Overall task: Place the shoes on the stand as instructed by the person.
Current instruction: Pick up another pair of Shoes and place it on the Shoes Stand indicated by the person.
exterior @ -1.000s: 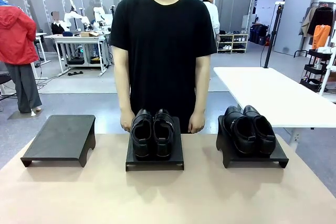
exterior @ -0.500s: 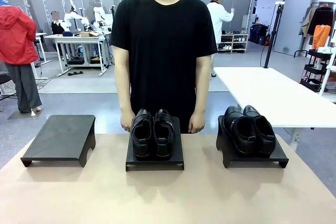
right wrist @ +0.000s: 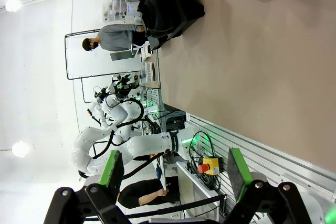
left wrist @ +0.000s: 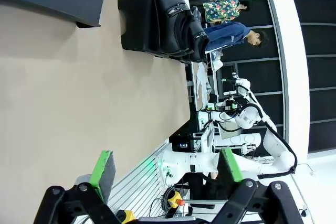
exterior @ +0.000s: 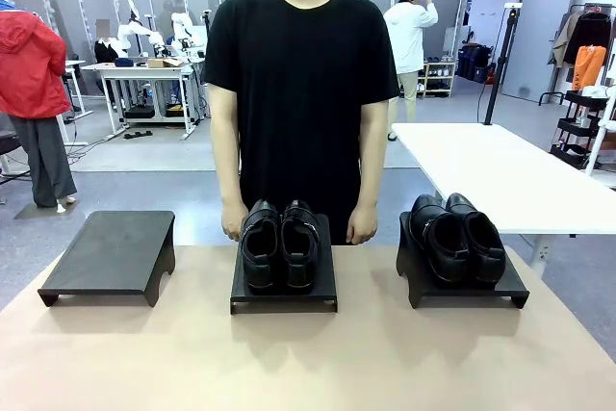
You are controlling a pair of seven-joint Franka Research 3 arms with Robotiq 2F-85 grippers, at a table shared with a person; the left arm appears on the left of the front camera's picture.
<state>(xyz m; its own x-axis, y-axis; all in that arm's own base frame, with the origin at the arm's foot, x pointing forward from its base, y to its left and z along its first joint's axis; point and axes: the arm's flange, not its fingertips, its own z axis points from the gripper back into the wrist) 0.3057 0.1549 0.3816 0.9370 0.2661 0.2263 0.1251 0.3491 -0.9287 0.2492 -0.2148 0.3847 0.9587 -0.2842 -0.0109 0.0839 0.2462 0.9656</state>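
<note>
In the front view, three black stands are sitting in a row near the table's far edge: the left stand (exterior: 111, 253) bare, the buckled pair (exterior: 279, 245) on the middle stand (exterior: 284, 291), the plain pair (exterior: 456, 236) on the right stand (exterior: 462, 288), with the tan tabletop (exterior: 308, 353) lying open on the near side. The person (exterior: 300, 93) is standing behind the middle stand, hands hanging at the far edge, unmoved since a second ago; only a distant walker has shifted. In the left wrist view, the left gripper (left wrist: 165, 174) is hovering with jaws spread and nothing between them, shoes far ahead across bare table. In the right wrist view, the right gripper (right wrist: 173, 174) is likewise hanging wide apart and unloaded, shoes well ahead.
</note>
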